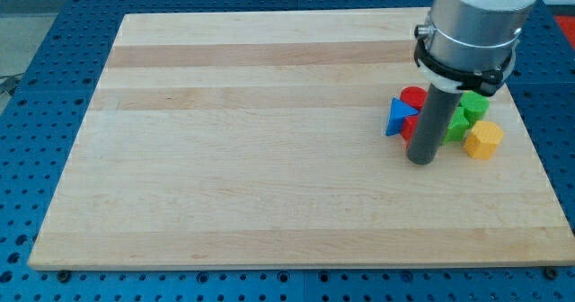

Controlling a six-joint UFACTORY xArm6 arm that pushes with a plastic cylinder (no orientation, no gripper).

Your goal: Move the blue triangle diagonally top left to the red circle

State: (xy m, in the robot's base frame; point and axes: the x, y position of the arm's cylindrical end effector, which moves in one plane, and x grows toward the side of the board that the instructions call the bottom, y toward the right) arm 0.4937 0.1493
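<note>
Toward the board's (269, 158) right side, at about three o'clock from its centre, the blue triangle (398, 116) lies touching the red circle (412, 96), which sits at its one o'clock. The arm has no jaws to open or close; my tip (421, 161) rests on the wood at the triangle's five o'clock, close by. Green blocks (465, 115) and a yellow block (484, 140) crowd behind the rod.

My tip (421, 161) rests just below the blue triangle (398, 117) and red circle (413, 97).
</note>
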